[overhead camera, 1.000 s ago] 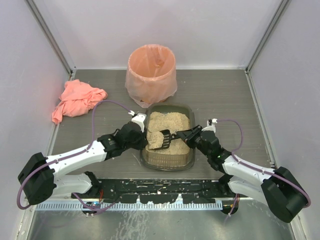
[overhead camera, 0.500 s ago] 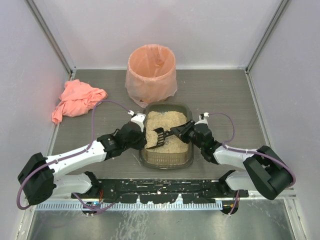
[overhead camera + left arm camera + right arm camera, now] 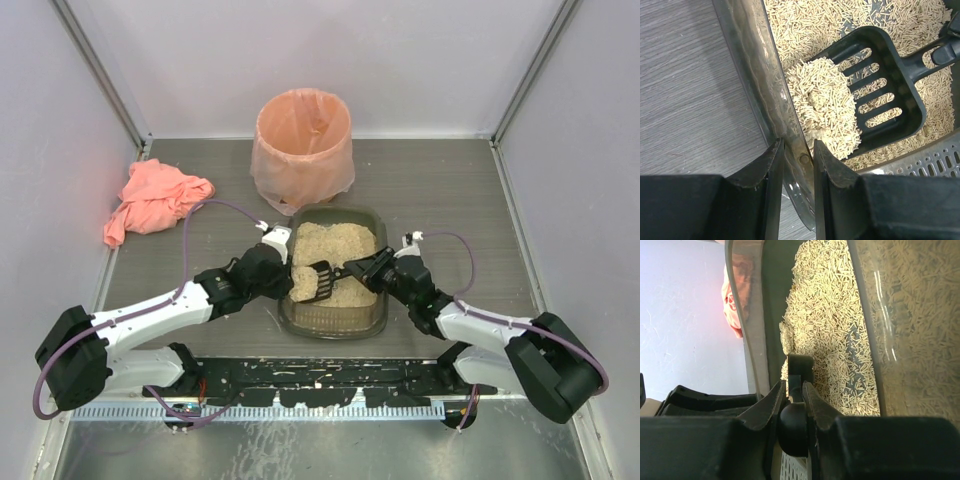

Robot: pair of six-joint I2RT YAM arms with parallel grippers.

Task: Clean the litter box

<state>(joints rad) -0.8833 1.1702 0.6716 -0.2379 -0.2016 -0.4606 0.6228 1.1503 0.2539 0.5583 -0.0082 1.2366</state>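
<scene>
Left fingers pinch the left wall of the shallow, dark translucent plastic litter box, which sits mid-tabletop just before the round peach-bagged bin. Right fingers clench the black slotted plastic scoop, heaped with beige pellets. Its handle end is hidden between them.

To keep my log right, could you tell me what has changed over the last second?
The right gripper, shut on the scoop, carried it leftward in the litter box toward the left wall; it now holds a heap of litter. Nothing taken or released. The left gripper stays clamped on the box's left rim; bin and cloth unmoved.
</scene>
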